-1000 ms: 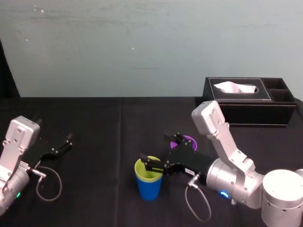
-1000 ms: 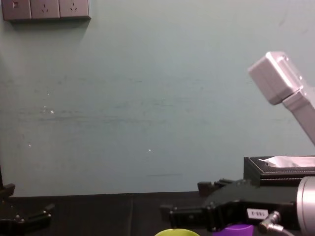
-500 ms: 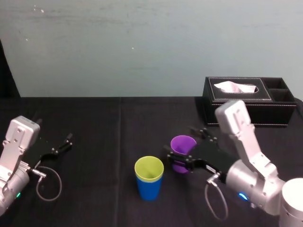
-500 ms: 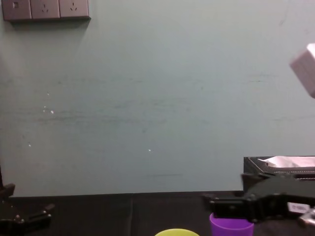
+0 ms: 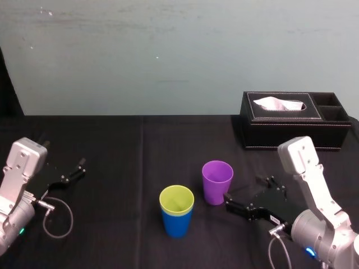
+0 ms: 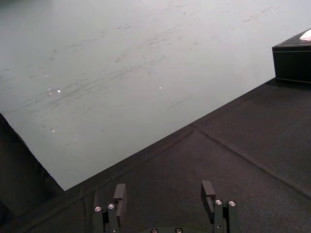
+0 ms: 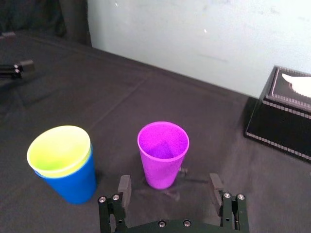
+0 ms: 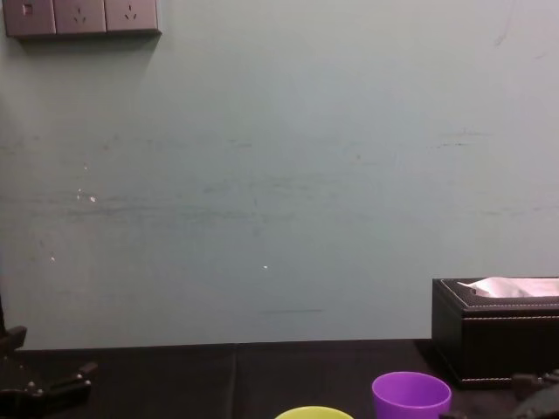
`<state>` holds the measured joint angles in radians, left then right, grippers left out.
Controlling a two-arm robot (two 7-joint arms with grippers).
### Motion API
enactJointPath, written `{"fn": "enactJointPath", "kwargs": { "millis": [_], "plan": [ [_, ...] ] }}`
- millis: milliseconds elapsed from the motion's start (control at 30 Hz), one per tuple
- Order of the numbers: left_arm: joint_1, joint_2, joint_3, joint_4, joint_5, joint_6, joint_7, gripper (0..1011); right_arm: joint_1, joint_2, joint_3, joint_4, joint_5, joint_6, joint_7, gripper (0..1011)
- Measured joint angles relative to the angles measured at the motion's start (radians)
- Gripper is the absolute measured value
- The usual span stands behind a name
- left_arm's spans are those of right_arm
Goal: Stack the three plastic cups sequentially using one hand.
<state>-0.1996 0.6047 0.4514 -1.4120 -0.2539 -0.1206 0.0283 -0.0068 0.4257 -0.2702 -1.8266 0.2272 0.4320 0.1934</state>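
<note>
The purple cup (image 5: pixel 217 180) stands upright and alone on the black table (image 5: pixel 112 145). Just to its right and a touch nearer the robot, the right gripper (image 5: pixel 249 191) sits low, its fingers spread wide and holding nothing. Its tips point at the purple cup but stay apart from it. Left of the purple cup and slightly nearer the robot, the yellow-green cup (image 5: pixel 176 199) is nested in the blue cup (image 5: pixel 176 223). Far to the purple cup's left, the left gripper (image 5: pixel 73 172) rests spread open and empty. The black tissue box (image 5: pixel 291 120) stands behind the purple cup, off to its right
</note>
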Motion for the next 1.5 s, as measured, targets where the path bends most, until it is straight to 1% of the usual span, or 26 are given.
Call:
{"fn": "enactJointPath", "kwargs": {
  "millis": [133, 233, 433, 467, 500, 600, 667, 700, 800, 1200, 1500],
  "plan": [
    [0.0, 0.0, 0.0, 0.0, 0.0, 0.0, 0.0, 1000, -0.004, -0.009, 0.005, 0.012, -0.002, 0.015, 0.0, 1004],
    [0.0, 0.0, 0.0, 0.0, 0.0, 0.0, 0.0, 1001, 0.001, -0.021, 0.005, 0.032, -0.01, 0.029, 0.0, 1004],
    [0.0, 0.0, 0.0, 0.0, 0.0, 0.0, 0.0, 1000, 0.035, -0.045, -0.009, 0.094, -0.032, 0.034, 0.007, 1004],
    [0.0, 0.0, 0.0, 0.0, 0.0, 0.0, 0.0, 1000, 0.043, -0.051, -0.013, 0.109, -0.038, 0.031, 0.01, 1004],
    [0.0, 0.0, 0.0, 0.0, 0.0, 0.0, 0.0, 1000, 0.043, -0.051, -0.013, 0.109, -0.038, 0.031, 0.01, 1004],
    [0.0, 0.0, 0.0, 0.0, 0.0, 0.0, 0.0, 1000, 0.06, -0.067, -0.021, 0.137, -0.053, 0.013, 0.019, 1004],
    [0.0, 0.0, 0.0, 0.0, 0.0, 0.0, 0.0, 1000, 0.063, -0.07, -0.022, 0.142, -0.054, 0.009, 0.021, 1004],
    [0.0, 0.0, 0.0, 0.0, 0.0, 0.0, 0.0, 1000, 0.072, -0.081, -0.024, 0.156, -0.062, -0.006, 0.026, 1004],
    [0.0, 0.0, 0.0, 0.0, 0.0, 0.0, 0.0, 1000, 0.084, -0.096, -0.027, 0.174, -0.072, -0.019, 0.031, 1004],
    [0.0, 0.0, 0.0, 0.0, 0.0, 0.0, 0.0, 1000, 0.114, -0.135, -0.022, 0.223, -0.1, -0.039, 0.047, 1004],
    [0.0, 0.0, 0.0, 0.0, 0.0, 0.0, 0.0, 1000, 0.126, -0.155, -0.018, 0.248, -0.111, -0.047, 0.058, 1004]
  ]
}}
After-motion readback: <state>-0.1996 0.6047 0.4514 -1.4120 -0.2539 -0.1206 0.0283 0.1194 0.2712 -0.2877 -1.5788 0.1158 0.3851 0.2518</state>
